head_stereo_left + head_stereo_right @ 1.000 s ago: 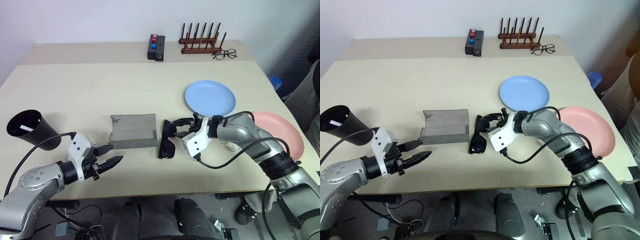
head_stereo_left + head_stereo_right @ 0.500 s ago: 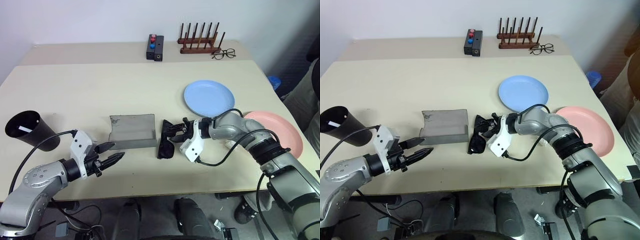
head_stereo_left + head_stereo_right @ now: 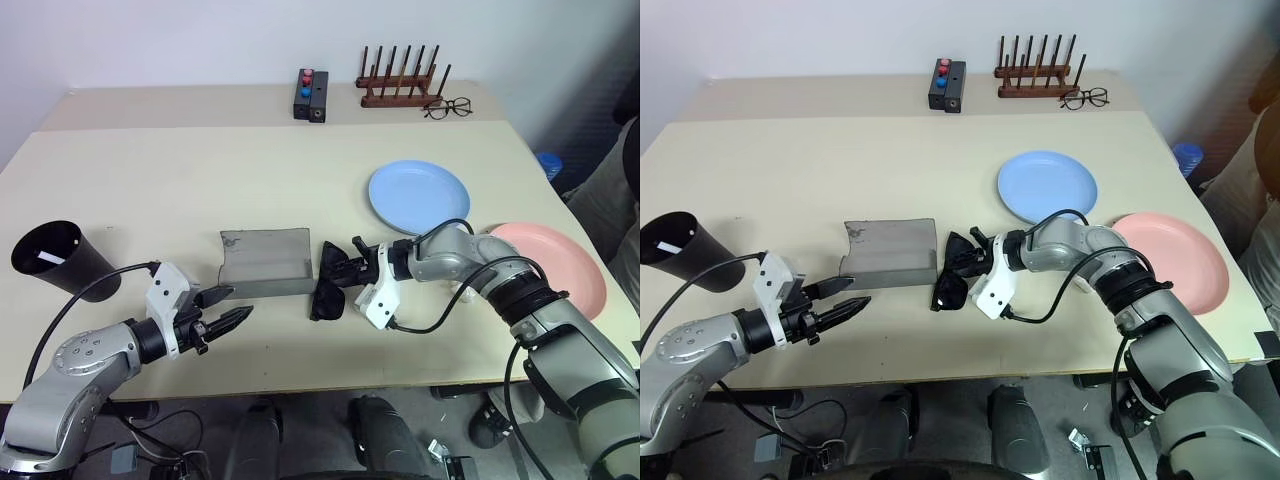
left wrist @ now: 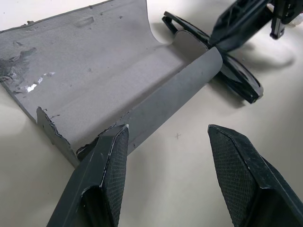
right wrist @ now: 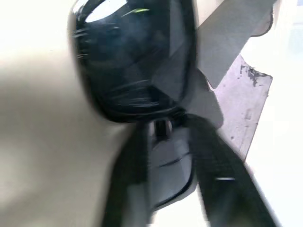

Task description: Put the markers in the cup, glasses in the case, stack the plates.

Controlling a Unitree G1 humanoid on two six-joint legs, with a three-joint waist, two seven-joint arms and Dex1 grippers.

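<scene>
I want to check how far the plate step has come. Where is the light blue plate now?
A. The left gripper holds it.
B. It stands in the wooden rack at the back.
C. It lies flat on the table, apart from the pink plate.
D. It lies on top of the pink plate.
C: the light blue plate lies flat on the table, with a strip of bare tabletop between it and the pink plate.
</scene>
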